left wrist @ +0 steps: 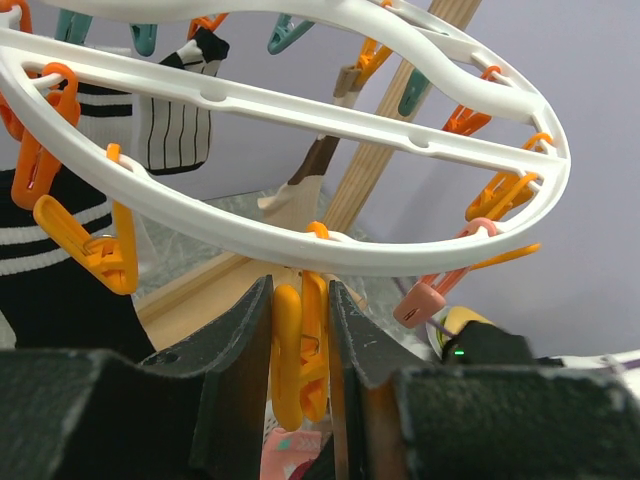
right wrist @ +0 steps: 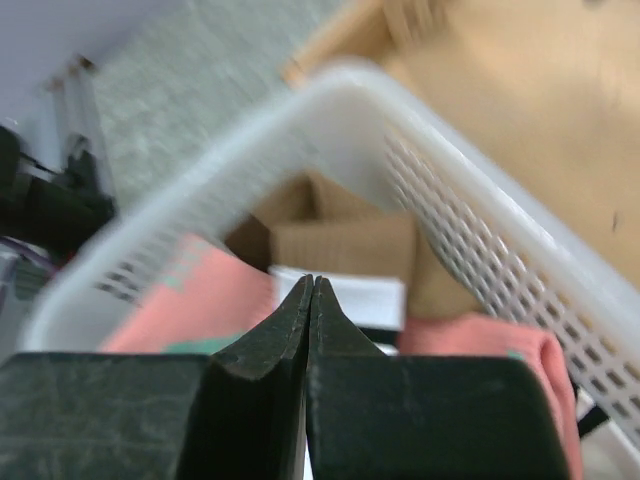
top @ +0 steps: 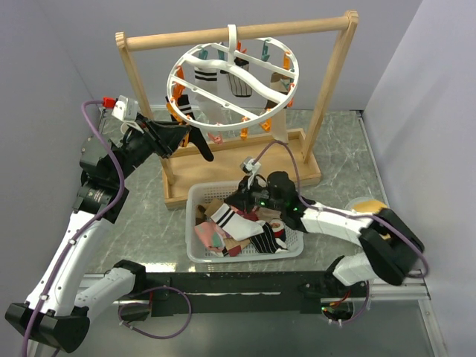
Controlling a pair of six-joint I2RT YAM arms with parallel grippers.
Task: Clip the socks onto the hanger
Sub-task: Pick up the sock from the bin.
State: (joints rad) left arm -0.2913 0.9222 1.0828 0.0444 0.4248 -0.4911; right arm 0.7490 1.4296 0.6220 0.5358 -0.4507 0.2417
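Note:
The hanger (top: 195,53), a white ring with orange and teal pegs, hangs from the wooden frame, and a few striped socks (top: 239,83) are clipped to it. More socks (top: 236,222) lie heaped in a white basket (top: 195,196). My left gripper (top: 184,126) reaches up under the ring's near edge. In the left wrist view it (left wrist: 300,292) is shut on an orange peg (left wrist: 300,345) hanging from the ring (left wrist: 330,250). My right gripper (top: 242,199) hovers over the basket's far side. In the right wrist view it (right wrist: 312,285) is shut with nothing between its fingers, above pink and brown socks (right wrist: 205,300).
The tall wooden frame (top: 327,89) stands on a wooden base (top: 301,172) right behind the basket. A yellow round object (top: 364,204) sits by the right arm. The basket's perforated wall (right wrist: 450,220) is close to the right fingers.

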